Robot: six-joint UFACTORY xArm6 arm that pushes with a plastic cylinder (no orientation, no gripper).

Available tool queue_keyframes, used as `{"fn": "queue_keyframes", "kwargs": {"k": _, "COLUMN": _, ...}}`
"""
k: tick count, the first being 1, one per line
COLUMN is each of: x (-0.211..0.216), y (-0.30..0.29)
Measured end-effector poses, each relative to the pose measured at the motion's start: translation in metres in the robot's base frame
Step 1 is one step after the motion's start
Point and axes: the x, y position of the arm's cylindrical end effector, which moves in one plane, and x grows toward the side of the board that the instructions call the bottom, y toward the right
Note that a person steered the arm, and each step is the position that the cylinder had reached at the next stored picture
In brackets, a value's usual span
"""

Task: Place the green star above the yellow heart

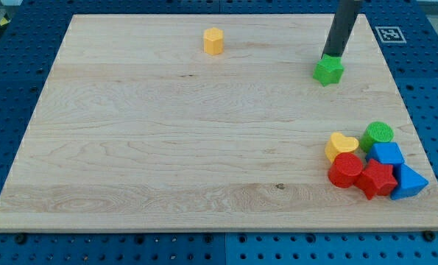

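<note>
Camera view shows a pale wooden board on a blue perforated table; the dark rod comes down from the view's top right, and my tip rests at the upper edge of the green star, touching it or very nearly so. No fingers exist on this arm — only the bare rod, so nothing is clasped. The green star sits in the board's upper right, well apart from the cluster below it; the yellow heart lies at the lower right, at the cluster's left end. Just beside the heart on the view's right stands a green cylinder; below the heart sits a red cylinder, touching a red star-like block. Two blue blocks — shapes hard to tell exactly — close the cluster on the right. A yellow hexagonal block stands alone near the top centre; a printed marker tag lies at the board's top right corner.
</note>
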Motion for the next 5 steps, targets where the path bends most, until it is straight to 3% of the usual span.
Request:
{"fn": "queue_keyframes", "kwargs": {"k": 2, "x": 0.034, "y": -0.011}}
{"fn": "queue_keyframes", "kwargs": {"k": 5, "x": 0.121, "y": -0.024}}
